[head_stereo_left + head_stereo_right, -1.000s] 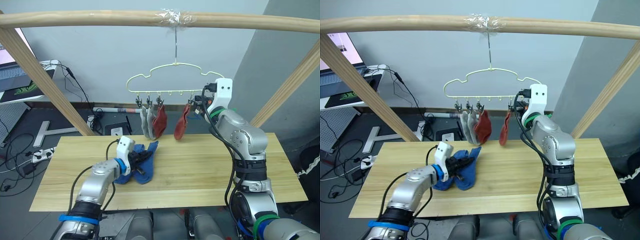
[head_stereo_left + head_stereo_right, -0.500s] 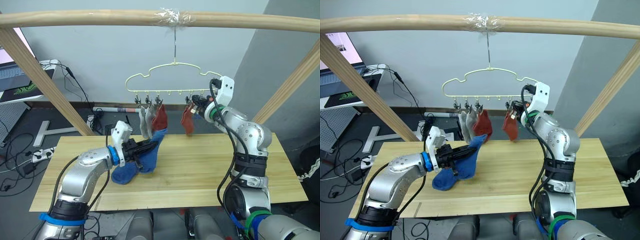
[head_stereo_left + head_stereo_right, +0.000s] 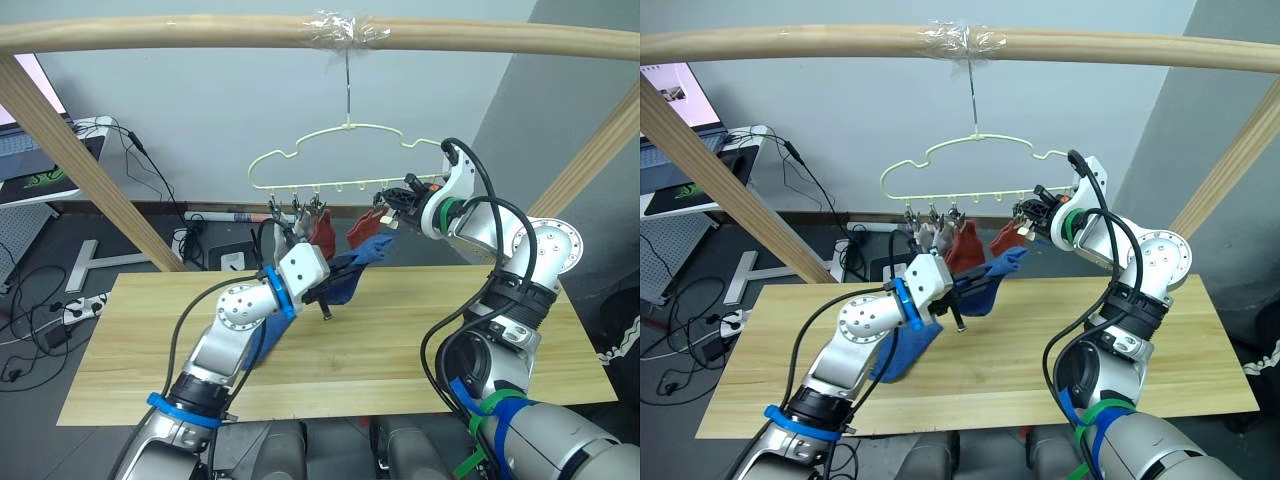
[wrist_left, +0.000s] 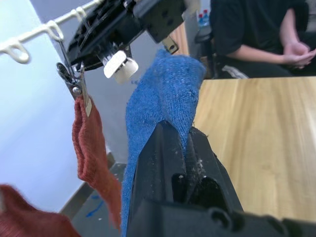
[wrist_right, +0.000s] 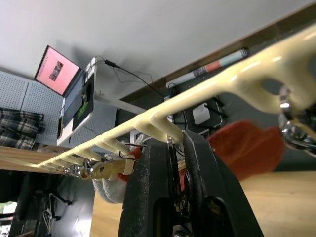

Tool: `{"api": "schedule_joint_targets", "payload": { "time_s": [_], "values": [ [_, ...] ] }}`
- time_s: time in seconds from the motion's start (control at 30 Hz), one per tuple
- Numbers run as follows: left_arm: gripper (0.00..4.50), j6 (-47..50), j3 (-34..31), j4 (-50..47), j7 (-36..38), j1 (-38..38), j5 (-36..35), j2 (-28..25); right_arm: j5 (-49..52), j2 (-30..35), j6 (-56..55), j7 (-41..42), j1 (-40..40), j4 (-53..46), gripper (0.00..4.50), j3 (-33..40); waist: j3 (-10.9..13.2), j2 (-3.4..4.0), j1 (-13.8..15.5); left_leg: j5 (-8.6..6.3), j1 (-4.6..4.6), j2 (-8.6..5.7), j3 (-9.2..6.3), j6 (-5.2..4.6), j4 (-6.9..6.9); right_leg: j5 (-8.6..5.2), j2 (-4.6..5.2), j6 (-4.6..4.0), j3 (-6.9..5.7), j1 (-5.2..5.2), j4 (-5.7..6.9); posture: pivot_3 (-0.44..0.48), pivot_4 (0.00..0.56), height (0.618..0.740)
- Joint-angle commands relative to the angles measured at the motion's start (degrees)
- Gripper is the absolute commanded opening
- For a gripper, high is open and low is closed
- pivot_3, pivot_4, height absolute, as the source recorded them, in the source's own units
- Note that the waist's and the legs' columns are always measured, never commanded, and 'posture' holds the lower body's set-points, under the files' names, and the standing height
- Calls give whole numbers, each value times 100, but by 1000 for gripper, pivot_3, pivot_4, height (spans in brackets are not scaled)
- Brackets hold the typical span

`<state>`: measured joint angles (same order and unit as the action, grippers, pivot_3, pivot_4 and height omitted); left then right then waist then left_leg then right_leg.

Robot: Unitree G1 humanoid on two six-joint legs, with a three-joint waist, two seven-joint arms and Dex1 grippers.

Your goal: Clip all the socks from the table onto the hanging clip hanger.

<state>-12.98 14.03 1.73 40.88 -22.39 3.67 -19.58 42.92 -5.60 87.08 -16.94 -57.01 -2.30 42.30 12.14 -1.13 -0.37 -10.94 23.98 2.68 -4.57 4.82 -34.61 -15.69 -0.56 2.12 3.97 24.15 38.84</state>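
Beneath a round wooden rail (image 3: 200,32), the cream clip hanger (image 3: 340,160) hung by its hook over the plank table (image 3: 420,330). Four socks were already clipped: two light grey socks (image 3: 283,232) and a rust-red sock (image 3: 322,228) in the group of clips nearer the left gripper, and a second rust-red sock (image 3: 362,226) just beside the right gripper (image 3: 385,196). The left gripper (image 3: 325,291) was clamped on a blue sock (image 3: 358,264), whose free end was raised close below the right gripper. The right gripper's fingers (image 5: 197,163) were pinched on a metal clip (image 5: 171,148) of the hanger. A second blue sock (image 3: 902,350) hung below the left forearm; whether it touched the table could not be told. By this reading, two blue socks remained to be clipped.
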Motion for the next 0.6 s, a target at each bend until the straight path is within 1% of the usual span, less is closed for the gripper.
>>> {"api": "schedule_joint_targets", "payload": {
  "time_s": [0.03, 0.23, 0.5, 0.57, 0.6],
  "values": [
    [8, -232, 50, 94, -291, -208, 231, 95, 11, -81, 234, -107, -116, -272, 57, 189, 0, 0, -8, 0, -1, 0, 0, 0, 0, 0, 0, 0, 1, 0, 1, 53, 190, 740],
    [8, -443, 23, 276, -583, -376, 385, 182, -88, -204, 388, -136, -166, -403, 57, 318, 0, 0, -18, 0, -1, 0, 0, 0, -2, 0, 0, 1, 0, -1, 3, 54, 181, 740],
    [8, -556, 202, 384, -670, -433, 493, 318, -150, -448, 542, -195, -280, -588, 57, 607, -1, 1, -16, 0, -1, 0, -1, 0, -2, 0, -1, 0, -1, -1, 3, 47, 167, 740],
    [0, -547, 222, 332, -652, -391, 475, 306, -59, -541, 542, -233, -296, -658, 798, 706, -2, 1, -18, 0, 0, -1, -1, 0, -2, 1, -1, 0, -1, -1, 3, 46, 156, 740],
    [0, -540, 225, 312, -653, -376, 469, 304, -12, -565, 542, -244, -303, -679, 1100, 739, -2, 2, -19, 0, 0, -1, -1, 0, -2, 1, 0, 0, -1, -2, 3, 46, 156, 740]
  ]
}}
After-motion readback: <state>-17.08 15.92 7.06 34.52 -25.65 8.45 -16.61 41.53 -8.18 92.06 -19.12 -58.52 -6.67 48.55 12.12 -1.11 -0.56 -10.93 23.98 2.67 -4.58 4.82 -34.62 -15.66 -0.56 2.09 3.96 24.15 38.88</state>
